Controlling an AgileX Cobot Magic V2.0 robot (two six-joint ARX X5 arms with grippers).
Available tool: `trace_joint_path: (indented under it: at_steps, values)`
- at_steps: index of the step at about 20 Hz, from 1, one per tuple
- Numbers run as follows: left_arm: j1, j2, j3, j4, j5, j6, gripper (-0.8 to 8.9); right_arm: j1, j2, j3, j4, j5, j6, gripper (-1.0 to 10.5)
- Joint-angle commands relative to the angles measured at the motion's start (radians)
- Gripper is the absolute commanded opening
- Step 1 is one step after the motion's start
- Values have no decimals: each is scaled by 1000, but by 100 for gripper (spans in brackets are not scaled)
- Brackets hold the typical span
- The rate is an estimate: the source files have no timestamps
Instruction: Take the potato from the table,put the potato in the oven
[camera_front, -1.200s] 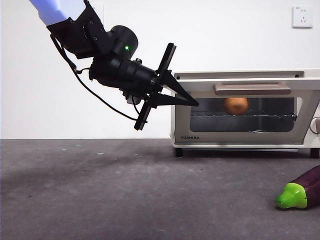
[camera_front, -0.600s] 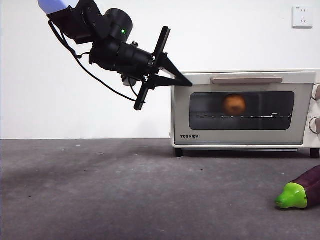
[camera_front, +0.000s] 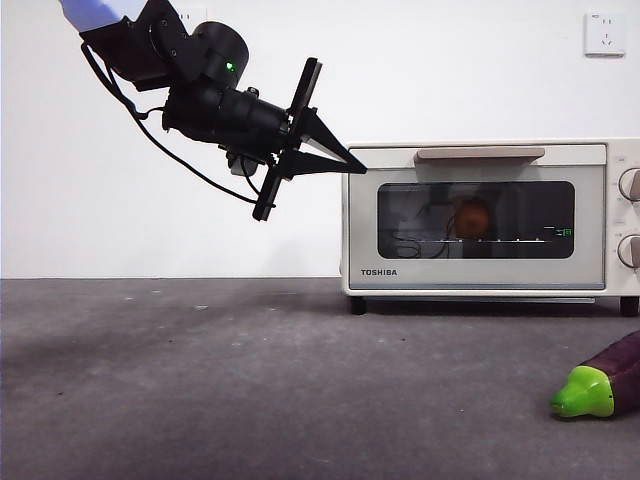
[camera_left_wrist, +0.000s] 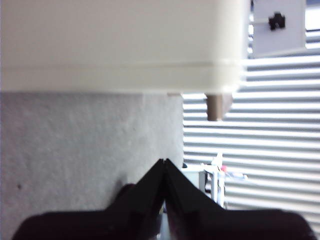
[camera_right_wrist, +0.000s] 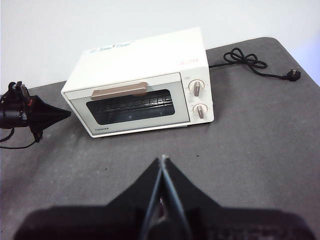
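The potato (camera_front: 472, 217) sits on the wire rack inside the oven (camera_front: 490, 285), dimly seen through the dark glass of the closed door. My left gripper (camera_front: 355, 170) hangs in the air just left of the oven's upper left corner, its jaws shut and pointing at the oven, holding nothing. In the left wrist view the shut left gripper (camera_left_wrist: 164, 162) is over the table (camera_left_wrist: 90, 145) with the cream oven (camera_left_wrist: 115, 45) close ahead. My right gripper (camera_right_wrist: 162, 159) is shut and empty, high above the table (camera_right_wrist: 260, 150), looking down on the oven (camera_right_wrist: 145, 55).
A purple eggplant (camera_front: 600, 385) with a green cap lies on the table at the front right. The oven's black power cord (camera_right_wrist: 250, 62) trails behind it toward the right. A wall socket (camera_front: 604, 33) is at the upper right.
The oven door has swung from partly open to fully closed. My left gripper has drawn back up and to the left, away from the door.
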Motion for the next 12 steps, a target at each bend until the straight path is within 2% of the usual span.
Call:
trace_joint_path:
  at_steps: [1,5,9,12]
  values:
    - [-2,-24,-2,-17,2,42,-7,1,-5,0,-23,1,11,1]
    - [-14,-107,-2,-107,-49,174,-7,1,-5,0,-23,0,11,1]
    - [-19,-229,-2,-264,-126,385,-7,1,-5,0,-23,0,11,1]
    - [-24,-340,-2,-409,-238,543,-7,1,-5,0,-23,1,10,1]
